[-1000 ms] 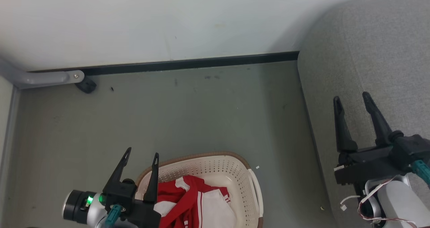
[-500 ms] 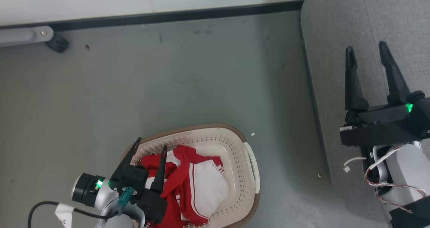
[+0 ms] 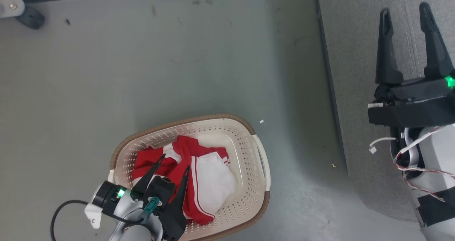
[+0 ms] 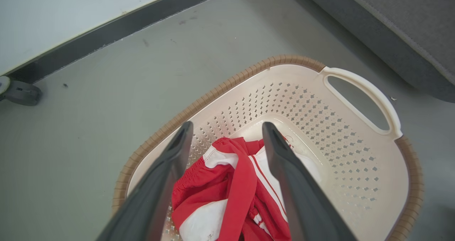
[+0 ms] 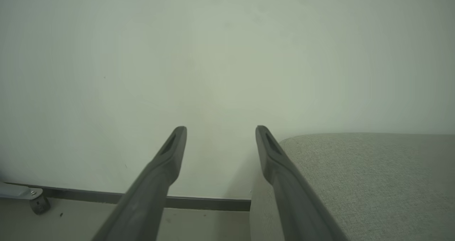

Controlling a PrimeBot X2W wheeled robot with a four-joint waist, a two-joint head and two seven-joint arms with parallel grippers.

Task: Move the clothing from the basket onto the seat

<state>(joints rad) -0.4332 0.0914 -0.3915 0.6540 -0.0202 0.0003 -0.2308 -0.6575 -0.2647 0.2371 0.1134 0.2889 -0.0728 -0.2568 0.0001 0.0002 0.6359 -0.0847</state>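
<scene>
Since a second ago my left gripper (image 3: 175, 161) has come in from the basket (image 3: 185, 121) rim to hang over the clothing (image 3: 213, 178), jaws spread, holding nothing. Clothing lies heaped in the basket. My right gripper (image 3: 405, 8) hovers spread over the seat (image 3: 355, 56).

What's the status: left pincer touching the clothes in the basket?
Cannot tell. Left wrist view: open left pincer straddles the clothes, overlapping them; neither contact nor gap shows plainly.

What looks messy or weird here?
The clothing lies crumpled in the basket. Two tiny scraps litter the floor nearby, and loose wires dangle off the right arm. Nothing looks broken or spilled.
</scene>
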